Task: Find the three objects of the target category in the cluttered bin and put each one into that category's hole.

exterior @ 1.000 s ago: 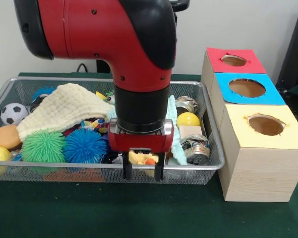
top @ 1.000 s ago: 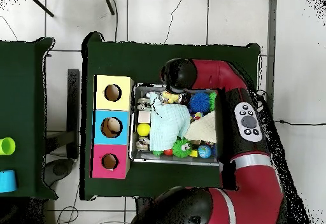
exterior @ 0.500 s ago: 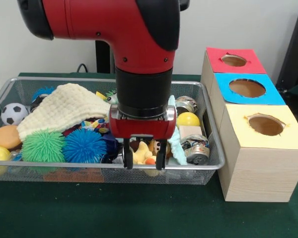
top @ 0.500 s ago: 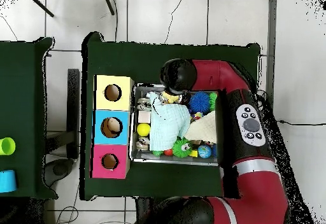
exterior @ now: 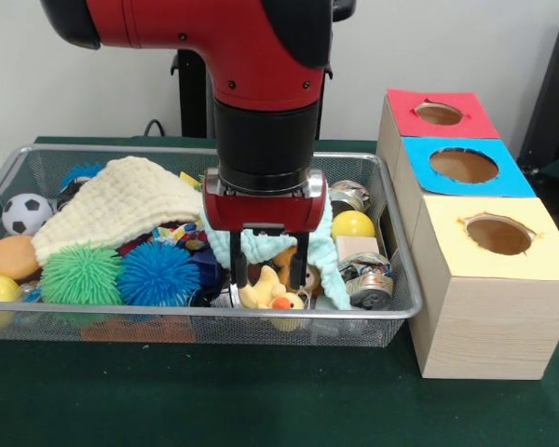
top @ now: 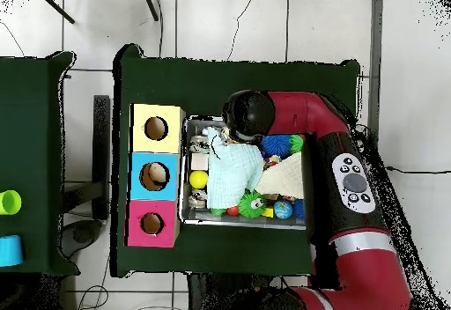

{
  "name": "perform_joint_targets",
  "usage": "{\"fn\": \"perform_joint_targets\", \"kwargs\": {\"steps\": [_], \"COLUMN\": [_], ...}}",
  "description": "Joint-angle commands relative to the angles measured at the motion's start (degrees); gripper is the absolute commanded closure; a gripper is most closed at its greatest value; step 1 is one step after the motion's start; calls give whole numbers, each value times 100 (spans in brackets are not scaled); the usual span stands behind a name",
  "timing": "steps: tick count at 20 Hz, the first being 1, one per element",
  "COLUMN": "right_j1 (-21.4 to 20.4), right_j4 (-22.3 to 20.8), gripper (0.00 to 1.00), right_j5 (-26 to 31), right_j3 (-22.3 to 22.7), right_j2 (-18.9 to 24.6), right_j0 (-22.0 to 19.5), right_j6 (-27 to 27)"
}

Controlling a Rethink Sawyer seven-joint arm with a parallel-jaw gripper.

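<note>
Presently gripper (exterior: 269,279) fingers straddle the rubber duck (exterior: 265,293) at the wire bin's (exterior: 382,312) 6 o'clock edge, apart; we judge a pinch is being set up.

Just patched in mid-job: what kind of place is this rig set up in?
Most likely a robotics lab test bench, not a home or factory. A green-covered table holds a wire mesh bin of mixed toys beside a wooden sorting box with red, blue and yellow holes, on a tiled floor.

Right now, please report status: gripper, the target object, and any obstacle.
Gripper open, fingers straddling the yellow duck. Duck lies in the mesh bin, front edge, not lifted. Light blue cloth crowds the right finger.
</note>
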Motion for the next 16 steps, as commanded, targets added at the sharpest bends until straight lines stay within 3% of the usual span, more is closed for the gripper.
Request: {"fn": "perform_joint_targets", "kwargs": {"steps": [1, 9, 16], "right_j1": [-14, 173, 19], "right_j4": [91, 26, -50], "gripper": [0, 0, 0], "right_j5": [323, 311, 11], "right_j3": [555, 391, 801], "right_j2": [451, 474, 480], "right_j0": [-138, -93, -172], "right_j6": [-762, -821, -802]}}
